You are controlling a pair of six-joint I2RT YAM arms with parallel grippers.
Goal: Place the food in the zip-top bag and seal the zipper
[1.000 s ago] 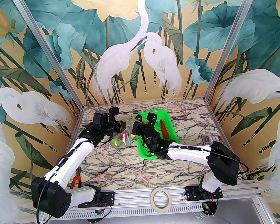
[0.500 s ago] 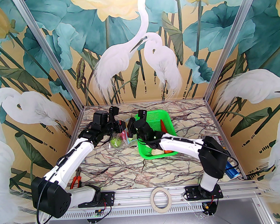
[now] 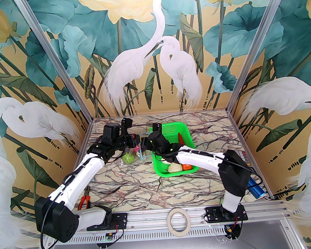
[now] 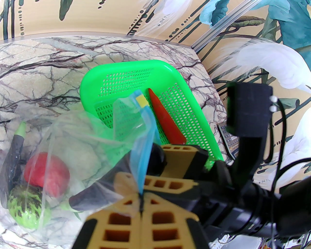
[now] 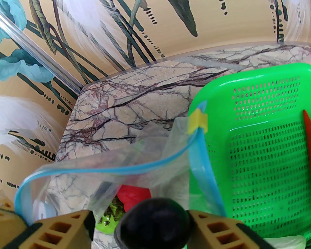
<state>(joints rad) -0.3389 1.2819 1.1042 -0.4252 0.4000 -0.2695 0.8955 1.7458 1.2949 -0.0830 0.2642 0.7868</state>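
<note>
Holding the zip-top bag [image 4: 73, 146] up by its mouth near the middle of the counter's depth, left of centre, the left gripper [image 4: 141, 203] has its jaws pressed together on the blue zipper [image 5: 97, 170]. The right gripper [image 5: 143, 218] sits at the opening, jaws spread around a dark round food piece [image 5: 153, 226] with a gap on one side. The mouth lies straight ahead of those jaws, its long axis running from the left pinch to the yellow slider [image 5: 198, 120] beside the green basket [image 5: 255, 158].

No text or label can be read.
</note>
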